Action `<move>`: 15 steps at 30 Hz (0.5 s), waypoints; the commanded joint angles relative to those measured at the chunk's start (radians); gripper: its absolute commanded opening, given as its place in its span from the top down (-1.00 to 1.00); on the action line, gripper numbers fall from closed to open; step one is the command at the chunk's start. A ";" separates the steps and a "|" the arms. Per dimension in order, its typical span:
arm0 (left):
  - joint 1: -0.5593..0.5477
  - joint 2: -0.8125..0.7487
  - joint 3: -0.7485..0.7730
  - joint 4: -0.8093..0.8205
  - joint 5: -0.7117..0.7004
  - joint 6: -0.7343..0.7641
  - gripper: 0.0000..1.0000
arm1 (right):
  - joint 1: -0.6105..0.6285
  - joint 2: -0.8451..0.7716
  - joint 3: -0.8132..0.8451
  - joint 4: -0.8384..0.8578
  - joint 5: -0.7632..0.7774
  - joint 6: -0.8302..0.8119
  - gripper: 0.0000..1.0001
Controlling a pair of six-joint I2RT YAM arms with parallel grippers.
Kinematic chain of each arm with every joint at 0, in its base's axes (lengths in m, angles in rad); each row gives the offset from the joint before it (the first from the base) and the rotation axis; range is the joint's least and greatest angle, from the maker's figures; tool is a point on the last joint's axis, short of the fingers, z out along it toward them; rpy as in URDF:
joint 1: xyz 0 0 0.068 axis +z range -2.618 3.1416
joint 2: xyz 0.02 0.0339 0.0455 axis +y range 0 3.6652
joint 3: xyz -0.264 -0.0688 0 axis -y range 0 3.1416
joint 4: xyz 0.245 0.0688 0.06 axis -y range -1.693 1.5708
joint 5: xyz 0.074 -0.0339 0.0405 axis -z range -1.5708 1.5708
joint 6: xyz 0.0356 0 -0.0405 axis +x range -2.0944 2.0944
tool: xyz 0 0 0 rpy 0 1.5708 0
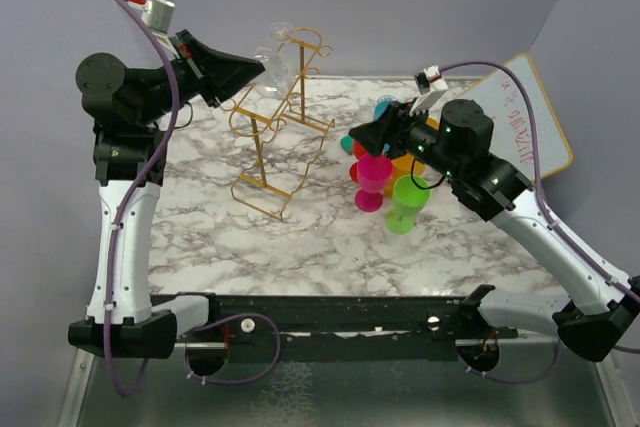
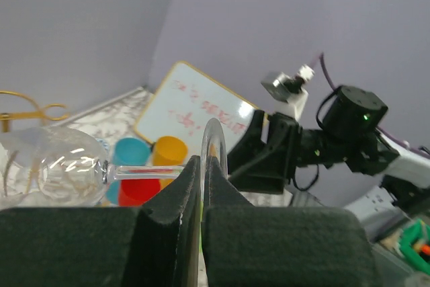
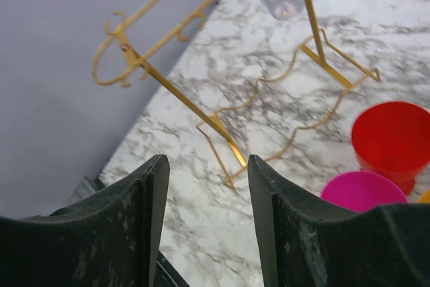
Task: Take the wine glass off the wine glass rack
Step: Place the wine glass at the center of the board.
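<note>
The marble table (image 1: 300,237) fills the top view, and the wine glass rack (image 1: 263,157) stands on it at about 11 o'clock from the middle, upright on its open wire base. The left gripper (image 2: 202,166) is at 9 o'clock from the top of the rack, with its jaws pressed together on the round foot of the wine glass (image 2: 67,169). The right gripper (image 3: 208,162) is at 3 o'clock from the rack, above the cups. Its jaws stand apart with only table and rack wire visible between them, so I see nothing held. The glass is clear and empty, and its stem runs sideways from the fingers toward 9 o'clock in the left wrist view. The bowl is just beside a top hook; I cannot tell if it touches the wire. A green cup (image 1: 408,197) and a pink cup (image 1: 373,175) stand at 4 o'clock from the rack
</note>
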 commanded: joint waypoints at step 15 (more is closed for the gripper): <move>-0.427 0.048 -0.065 0.106 -0.024 0.060 1.00 | 0.004 -0.037 0.071 0.376 -0.392 0.105 -0.11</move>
